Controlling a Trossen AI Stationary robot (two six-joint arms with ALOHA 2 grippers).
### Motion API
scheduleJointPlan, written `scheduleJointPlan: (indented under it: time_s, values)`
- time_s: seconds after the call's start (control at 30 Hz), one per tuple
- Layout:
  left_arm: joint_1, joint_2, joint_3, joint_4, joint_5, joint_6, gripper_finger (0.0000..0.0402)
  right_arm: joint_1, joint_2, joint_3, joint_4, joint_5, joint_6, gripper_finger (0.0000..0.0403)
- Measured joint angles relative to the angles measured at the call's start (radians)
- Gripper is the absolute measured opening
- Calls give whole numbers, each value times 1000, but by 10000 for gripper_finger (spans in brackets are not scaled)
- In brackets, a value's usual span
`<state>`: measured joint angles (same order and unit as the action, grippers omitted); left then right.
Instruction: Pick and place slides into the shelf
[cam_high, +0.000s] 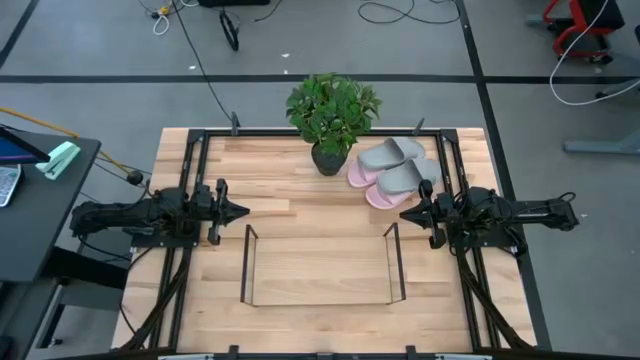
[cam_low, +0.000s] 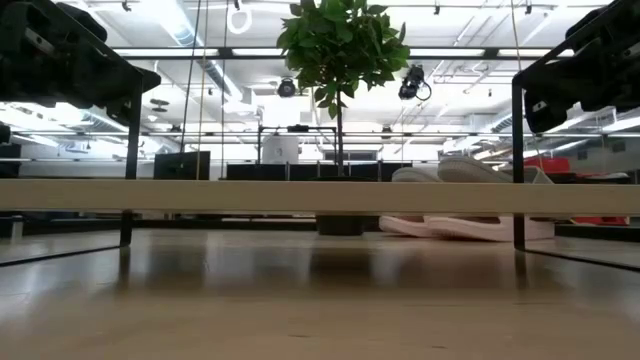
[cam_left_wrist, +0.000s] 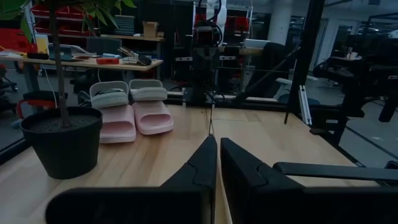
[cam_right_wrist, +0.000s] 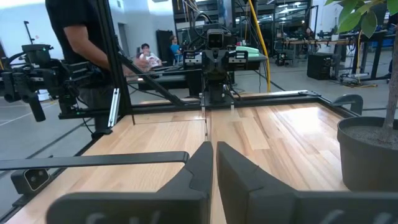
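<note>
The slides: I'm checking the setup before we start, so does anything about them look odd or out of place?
The slides are heaped, grey pair stacked atop the pink pair, beside the potted plant, rather than laid out singly. The shelf holds nothing yet. Nothing looks spilled or damaged.

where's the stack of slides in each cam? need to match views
High view: slides at the table's far right, just right of the potted plant.
Low view: slides right of centre, partly behind the near bar, right of the plant's pot.
Left wrist view: slides beside the pot, grey stacked on pink.
Right wrist view: slides not in it; only part of the potted plant shows.
Shared landmark: the potted plant.
</note>
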<state>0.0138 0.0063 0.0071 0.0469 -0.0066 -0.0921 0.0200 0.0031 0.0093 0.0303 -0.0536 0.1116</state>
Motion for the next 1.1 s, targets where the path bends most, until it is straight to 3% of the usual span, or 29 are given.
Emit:
scheduleJointPlan:
  time_s: [1.1]
  values:
    - [0,0,0,0,0,0,31,0,0,0,0,0,0,27]
